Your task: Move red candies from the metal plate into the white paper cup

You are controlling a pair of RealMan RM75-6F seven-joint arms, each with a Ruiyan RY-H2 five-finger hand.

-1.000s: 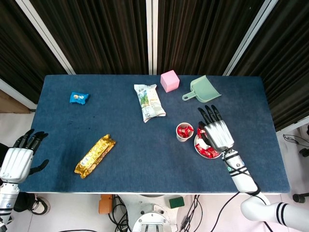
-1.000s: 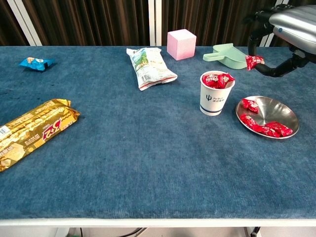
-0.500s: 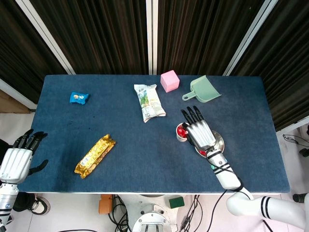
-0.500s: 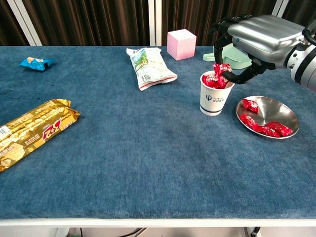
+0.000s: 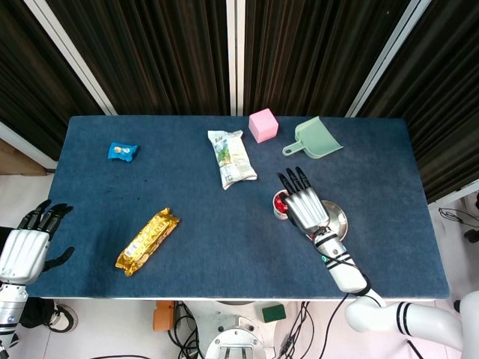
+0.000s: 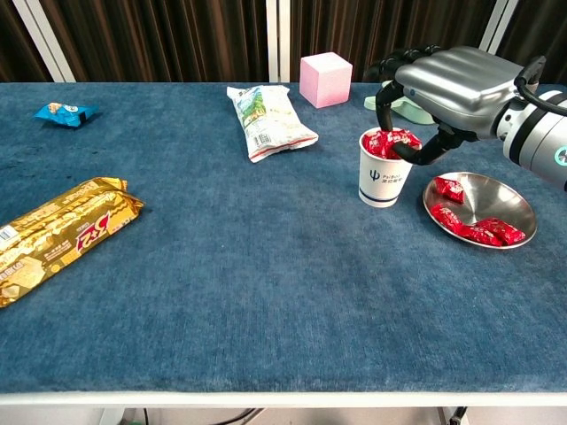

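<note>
Several red candies [image 6: 474,227] lie in the metal plate [image 6: 512,202] near the right edge of the surface [image 6: 266,292], and more red candies fill the white paper cup [image 6: 383,177] that stands just beside the plate, toward the middle. The right hand [image 6: 443,84] hangs over the cup with its fingers [image 6: 384,97] curled down to the rim and its thumb reaching the top of the candy pile; whether it pinches a candy or has let go cannot be told from either view. From the head view the same hand [image 5: 301,206] covers most of the cup and part of the plate.

The left hand [image 5: 26,243] is off the near left corner of the surface, holding nothing, its fingers apart.

Toward the far edge sit a pink cube [image 6: 325,78] and a green scoop [image 5: 314,139], the scoop behind the cup. A white snack bag [image 6: 267,119] lies near the middle of the far side, a small blue packet [image 6: 64,112] near the far left corner, and a long gold wrapper [image 6: 55,235] toward the near left edge.
</note>
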